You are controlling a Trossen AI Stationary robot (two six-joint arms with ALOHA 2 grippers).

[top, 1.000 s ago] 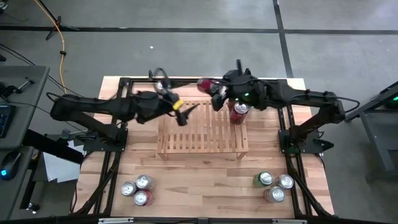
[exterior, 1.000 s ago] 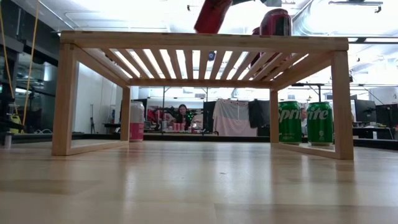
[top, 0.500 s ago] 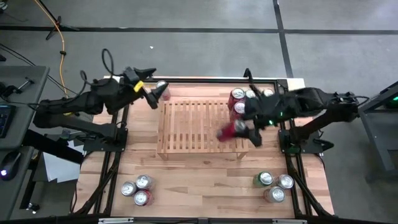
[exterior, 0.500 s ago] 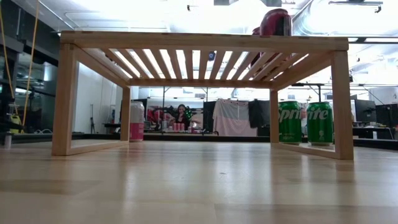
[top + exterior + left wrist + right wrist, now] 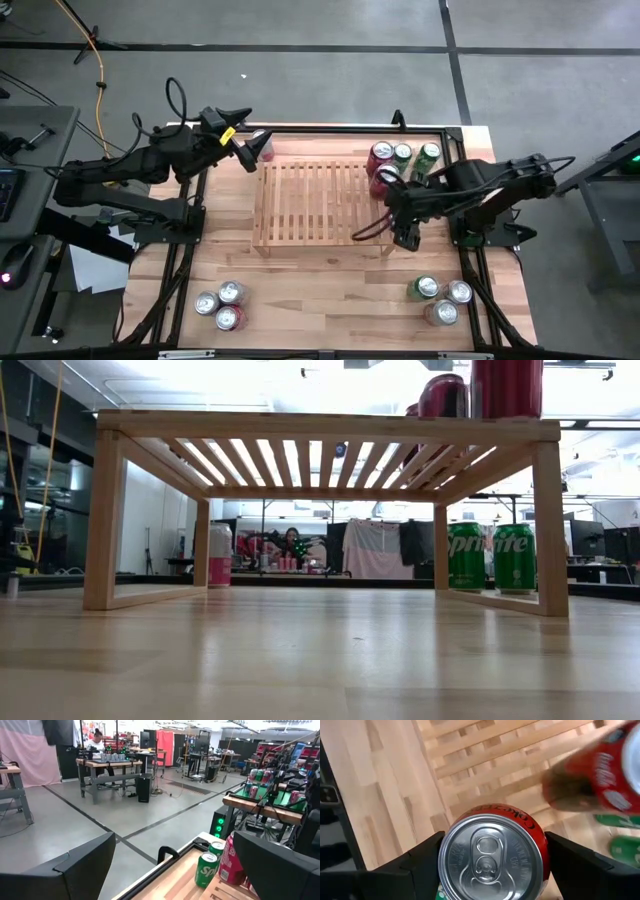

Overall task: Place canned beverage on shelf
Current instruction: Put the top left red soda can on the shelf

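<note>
The shelf (image 5: 310, 200) is a low rack of light wood slats in the middle of the table. My right gripper (image 5: 402, 222) hangs over its near right corner, shut on a red can (image 5: 492, 855), which the low view shows upright at the shelf's top edge (image 5: 507, 388). Whether the can rests on the slats, I cannot tell. Two more red cans (image 5: 382, 165) stand on the shelf's far right corner. My left gripper (image 5: 250, 150) waits open and level above the table's far left, with nothing between its fingers. My right gripper pinches the red can's upper wall just below the rim (image 5: 445, 865) between its two fingers, one on each side. The fingers come from above and point steeply down. The can sits upright, lid up, its bottom level with the shelf's top (image 5: 507, 415).
Two green cans (image 5: 415, 153) stand on the table by the shelf's far right corner. A pink can (image 5: 220, 555) stands past its far left corner, beneath my left gripper. Three cans (image 5: 220, 305) are grouped near left and three (image 5: 438, 298) near right.
My right gripper has carried the red can from the shelf's far edge to its near right corner and tipped to point down; the can has gone from tilted to upright. My left gripper has drawn back from over the shelf to the far left corner, staying open.
</note>
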